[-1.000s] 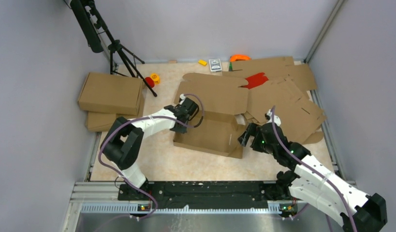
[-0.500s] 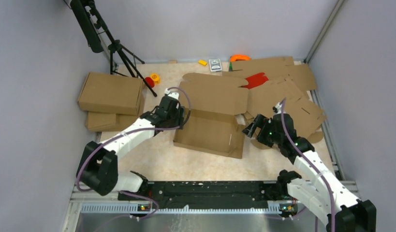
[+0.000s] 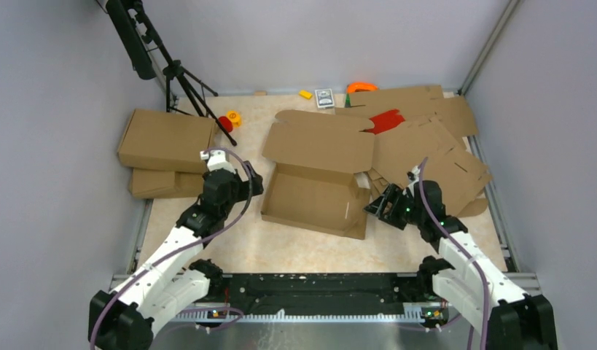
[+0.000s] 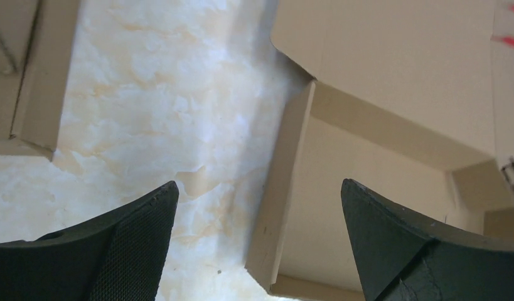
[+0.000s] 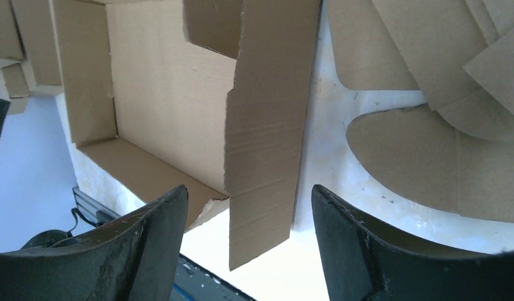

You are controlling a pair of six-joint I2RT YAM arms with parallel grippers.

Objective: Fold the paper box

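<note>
**Both tools wide, box between them**

My surface (image 3: 237, 237) is pale and marbled, shut in by grey walls on 3 sides. The paper box (image 3: 317, 193) sits between my 2 tools, its tray walls up and its lid laid back flat on the far side.

My left tool (image 3: 250, 182) stands wide and holds nothing. The box's side wall (image 4: 285, 188) lies just ahead of its gap, clear of both fingers. My right tool (image 3: 377, 206) is parted too and grips nothing. A loose side flap (image 5: 267, 125) hangs ahead of it, untouched.

Outboard of my left tool, 2 closed boxes (image 3: 168, 140) are stacked, with a tripod (image 3: 180, 76) beyond. Outboard of my right tool lies a heap of flat sheets (image 3: 434, 157). Bare surface runs from the box's near wall back to the base rail (image 3: 310, 284).
</note>
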